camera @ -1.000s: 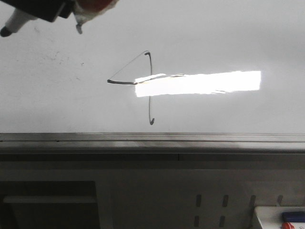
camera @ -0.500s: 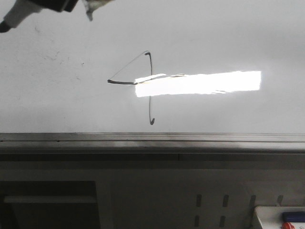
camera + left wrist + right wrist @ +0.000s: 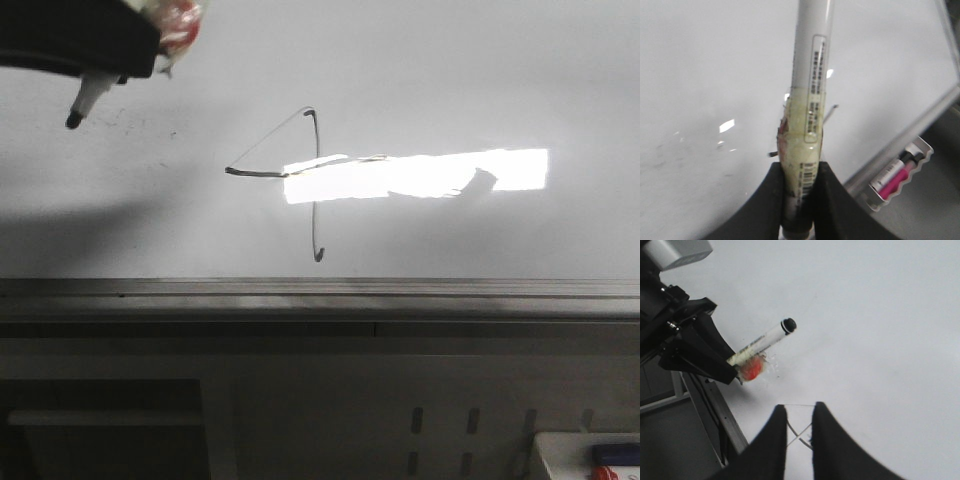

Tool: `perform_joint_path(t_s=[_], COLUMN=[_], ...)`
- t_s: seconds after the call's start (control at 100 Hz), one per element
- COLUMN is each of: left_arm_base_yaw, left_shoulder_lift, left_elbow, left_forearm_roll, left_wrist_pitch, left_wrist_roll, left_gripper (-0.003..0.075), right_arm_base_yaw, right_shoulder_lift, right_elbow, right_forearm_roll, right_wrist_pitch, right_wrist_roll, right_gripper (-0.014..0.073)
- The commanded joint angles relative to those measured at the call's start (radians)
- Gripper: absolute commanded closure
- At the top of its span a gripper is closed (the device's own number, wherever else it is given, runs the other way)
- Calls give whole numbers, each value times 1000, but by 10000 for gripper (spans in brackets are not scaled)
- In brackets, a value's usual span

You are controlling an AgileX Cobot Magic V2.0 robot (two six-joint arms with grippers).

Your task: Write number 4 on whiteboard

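The left gripper [image 3: 799, 197] is clamped tight around the taped lower barrel of a white marker [image 3: 810, 75], its two dark fingers [image 3: 771, 200] pressed against either side of the yellowish tape wrap. In the front view that gripper [image 3: 110, 62] sits at the upper left of the whiteboard [image 3: 480, 80], with the marker [image 3: 88, 98] angled down and its dark tip just off or barely at the board surface; whether it touches cannot be told. The right gripper [image 3: 799, 427] holds nothing, its fingers [image 3: 771, 440] parted a little with a narrow gap between them through which thin dark strokes on the board show. From that wrist view the left gripper [image 3: 732, 371] and its marker [image 3: 765, 340] are seen over the white surface. The number 4 [image 3: 300, 175] is drawn near the middle of the whiteboard, well apart from the marker tip: a slanted stroke, a horizontal bar running into the bright light reflection [image 3: 415, 173], and a long vertical stroke hooked at its lower end, above the grey edge rail [image 3: 320, 290]. A small tray [image 3: 900, 172] holding a pink and black marker lies beyond the board's rail.
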Motion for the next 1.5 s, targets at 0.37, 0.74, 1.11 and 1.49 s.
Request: perform_joint_path(t_s=[0.37, 0.74, 1.11, 1.49], left_arm_base_yaw=[-4, -4, -4, -4], left_shoulder_lift=[88, 175, 301, 319], left_elbow=[11, -52, -88, -88], left_forearm_roll=[-190, -190, -209, -213], left_wrist_pitch=[-317, -328, -325, -353], left_wrist_roll=[-11, -11, -11, -11], left_gripper=[741, 740, 741, 518], right_arm_base_yaw=[-60, -60, -60, -60], right_shoulder_lift=[-21, -21, -21, -21], right_elbow=[-2, 46, 46, 46], right_forearm_roll=[30, 70, 87, 95], right_wrist_pitch=[-50, -56, -56, -39], right_wrist_roll=[8, 8, 8, 8], right_gripper=[657, 657, 657, 657])
